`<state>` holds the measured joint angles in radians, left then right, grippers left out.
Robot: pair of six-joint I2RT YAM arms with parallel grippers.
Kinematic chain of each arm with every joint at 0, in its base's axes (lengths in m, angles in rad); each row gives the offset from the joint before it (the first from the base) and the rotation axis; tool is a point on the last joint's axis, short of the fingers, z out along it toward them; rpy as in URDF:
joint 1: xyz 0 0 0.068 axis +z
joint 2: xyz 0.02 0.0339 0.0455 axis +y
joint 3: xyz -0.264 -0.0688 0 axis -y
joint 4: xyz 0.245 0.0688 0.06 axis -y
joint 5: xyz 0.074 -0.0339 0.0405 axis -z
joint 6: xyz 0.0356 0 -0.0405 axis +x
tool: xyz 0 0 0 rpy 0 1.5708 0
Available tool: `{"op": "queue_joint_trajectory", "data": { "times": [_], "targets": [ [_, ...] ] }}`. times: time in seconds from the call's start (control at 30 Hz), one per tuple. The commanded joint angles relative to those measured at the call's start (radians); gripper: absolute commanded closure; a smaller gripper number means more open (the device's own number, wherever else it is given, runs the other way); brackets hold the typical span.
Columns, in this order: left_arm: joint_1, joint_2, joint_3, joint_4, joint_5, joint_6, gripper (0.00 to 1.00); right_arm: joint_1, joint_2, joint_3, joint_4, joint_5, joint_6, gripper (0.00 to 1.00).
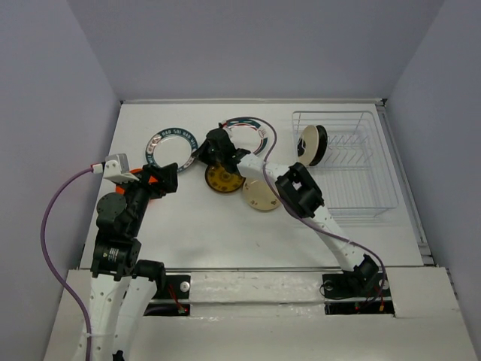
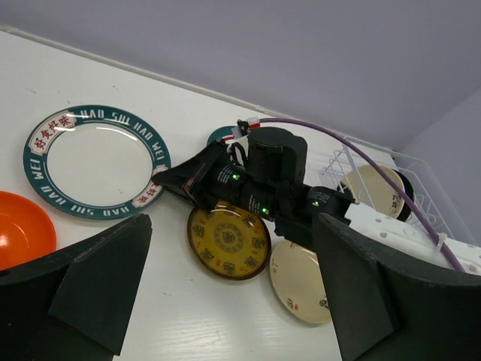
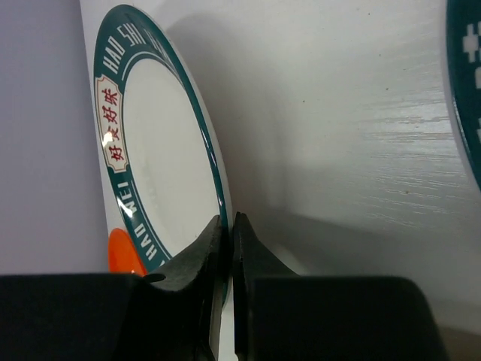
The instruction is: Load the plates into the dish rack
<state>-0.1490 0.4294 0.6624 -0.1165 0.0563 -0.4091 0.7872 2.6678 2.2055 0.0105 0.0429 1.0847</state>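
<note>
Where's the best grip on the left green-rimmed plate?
Its right rim, approached low from the right. The left green-rimmed plate lies flat on the table, so only the lifted rim edge offers a pinch; the right gripper is shut on it there.

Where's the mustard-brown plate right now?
Top view, centre: the mustard-brown plate lies flat, a cream plate beside it on the right, the dish rack farther right.
</note>
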Motion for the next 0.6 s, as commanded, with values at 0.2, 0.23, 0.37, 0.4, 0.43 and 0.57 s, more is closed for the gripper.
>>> {"op": "queue_joint_trajectory", "data": {
  "times": [0.2, 0.23, 0.37, 0.4, 0.43, 0.57],
  "targets": [
    [-0.004, 0.006, 0.037, 0.044, 0.019, 0.0, 0.01, 0.007, -0.402, -0.072, 0.045, 0.352, -0.415, 0.93],
    [-0.004, 0.006, 0.037, 0.044, 0.022, 0.001, 0.01, 0.007, -0.443, -0.091, 0.045, 0.383, -0.468, 0.93],
    [-0.006, 0.0, 0.034, 0.047, 0.036, 0.003, 0.01, -0.005, -0.708, -0.284, 0.045, 0.666, -0.861, 0.93],
    [-0.006, -0.003, 0.034, 0.049, 0.039, 0.001, 0.01, -0.017, -0.755, -0.331, 0.046, 0.714, -0.923, 0.93],
    [-0.007, -0.006, 0.034, 0.051, 0.042, 0.003, 0.01, -0.058, -0.804, -0.378, 0.049, 0.748, -0.975, 0.93],
    [-0.012, -0.012, 0.032, 0.051, 0.048, 0.004, 0.01, -0.245, -1.067, -0.625, 0.045, 0.842, -1.132, 0.93]
  ]
}}
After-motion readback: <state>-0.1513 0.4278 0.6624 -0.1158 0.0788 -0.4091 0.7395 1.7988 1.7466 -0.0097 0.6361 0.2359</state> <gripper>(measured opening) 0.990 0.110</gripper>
